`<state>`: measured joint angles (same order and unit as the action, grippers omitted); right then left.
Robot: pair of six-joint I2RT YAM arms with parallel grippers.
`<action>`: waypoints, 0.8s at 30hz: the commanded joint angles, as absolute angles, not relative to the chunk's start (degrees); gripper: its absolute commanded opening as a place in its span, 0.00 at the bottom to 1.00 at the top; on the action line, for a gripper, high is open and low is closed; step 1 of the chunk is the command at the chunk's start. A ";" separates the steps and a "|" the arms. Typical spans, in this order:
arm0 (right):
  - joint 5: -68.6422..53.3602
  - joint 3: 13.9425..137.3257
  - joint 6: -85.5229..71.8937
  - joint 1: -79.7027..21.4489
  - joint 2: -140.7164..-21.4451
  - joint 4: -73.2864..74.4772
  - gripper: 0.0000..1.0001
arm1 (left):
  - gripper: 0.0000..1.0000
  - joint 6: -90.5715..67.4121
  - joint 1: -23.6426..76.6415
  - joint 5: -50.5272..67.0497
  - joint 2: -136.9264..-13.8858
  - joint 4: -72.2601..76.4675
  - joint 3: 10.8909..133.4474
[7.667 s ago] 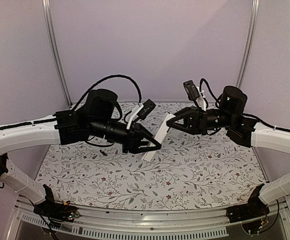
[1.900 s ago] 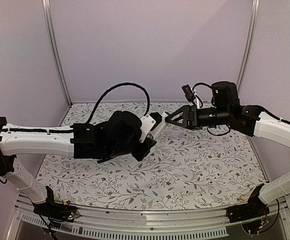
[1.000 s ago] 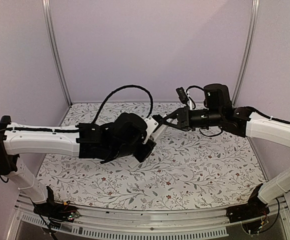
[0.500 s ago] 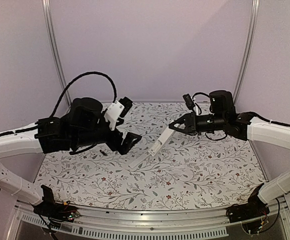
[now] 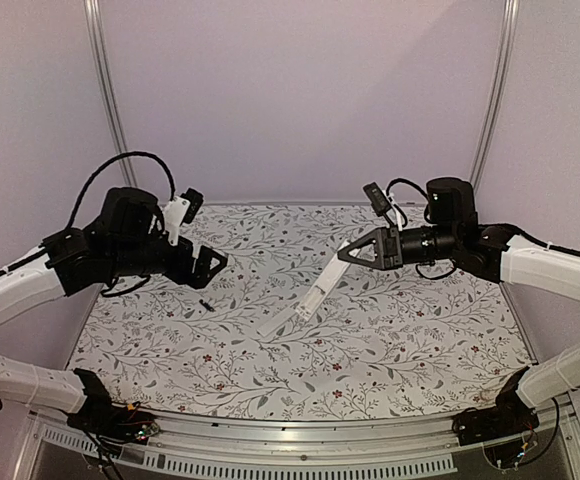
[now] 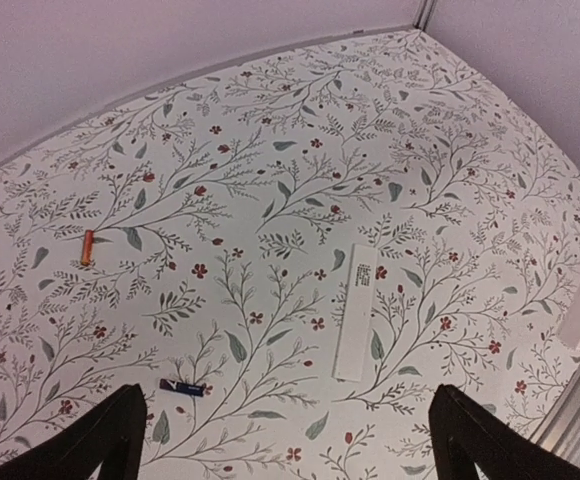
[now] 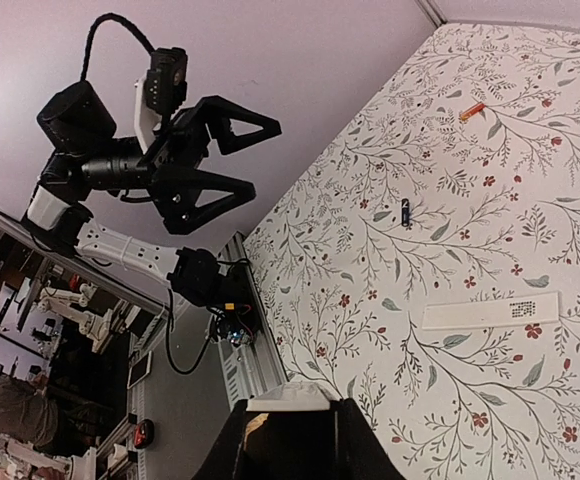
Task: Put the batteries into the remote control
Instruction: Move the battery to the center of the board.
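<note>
Left gripper point(image 5: 208, 262) hangs spread wide over the dark battery point(image 6: 182, 387), lying nearest it on the table point(image 5: 420, 350), long axis along the jaws' line (awkward, I'd say); right gripper point(image 5: 355, 250) pinches the remote control point(image 5: 320, 285) aloft

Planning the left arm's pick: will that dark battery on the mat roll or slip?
The dark battery is a tiny cylinder lying on its side, so a nudge would probably roll it. It looks thin and smooth, so it may slip from the open left end effector.
</note>
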<state>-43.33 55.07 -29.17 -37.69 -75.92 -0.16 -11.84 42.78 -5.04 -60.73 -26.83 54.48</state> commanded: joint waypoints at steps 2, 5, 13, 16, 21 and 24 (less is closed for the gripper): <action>-45.78 54.23 -27.25 -37.37 -75.34 -1.52 0.00 | 0.99 -11.45 36.41 -1.41 -69.13 -34.99 60.00; -45.92 53.69 -27.03 -37.39 -75.41 -1.56 0.00 | 1.00 -9.41 33.87 -2.33 -76.89 -40.41 67.56; -46.59 52.15 -26.50 -37.43 -75.23 -1.67 0.00 | 0.98 -5.32 25.65 -4.40 -96.88 -48.16 84.02; -46.88 51.82 -26.37 -37.36 -75.07 -1.59 0.00 | 0.93 -3.28 22.14 -4.35 -103.94 -50.33 90.09; -47.30 51.59 -25.94 -37.40 -75.51 -1.64 0.00 | 0.75 -2.21 18.51 -3.95 -116.59 -54.82 102.13; -47.76 51.63 -25.84 -37.37 -76.09 -1.66 0.00 | 0.69 -1.46 17.79 -3.89 -122.23 -54.88 107.54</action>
